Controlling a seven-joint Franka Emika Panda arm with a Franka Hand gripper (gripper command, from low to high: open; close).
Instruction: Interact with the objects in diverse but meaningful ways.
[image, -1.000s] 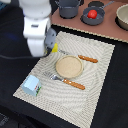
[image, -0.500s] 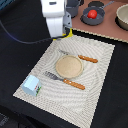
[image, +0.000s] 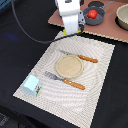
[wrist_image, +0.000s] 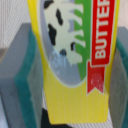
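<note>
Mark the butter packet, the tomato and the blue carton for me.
Yellow butter packet (wrist_image: 75, 65): wrist view, on its printed front, between the gripper's pads.
Red tomato (image: 92, 14): exterior view, on its top, in the dark pan.
Light-blue carton (image: 32, 85): exterior view, on its upper face, at the placemat's corner.

The word "BUTTER" is printed in white capital letters on a red banner on the flat yellow packet (wrist_image: 75, 60), as seen in the wrist view; the letters run up the packet's length, and the word is cut off at the picture's edge, so any further letters cannot be told. A black-and-white cow figure is drawn beside the banner, on a pale panel with a green field. In the exterior view, no text can be read on anything.
</note>
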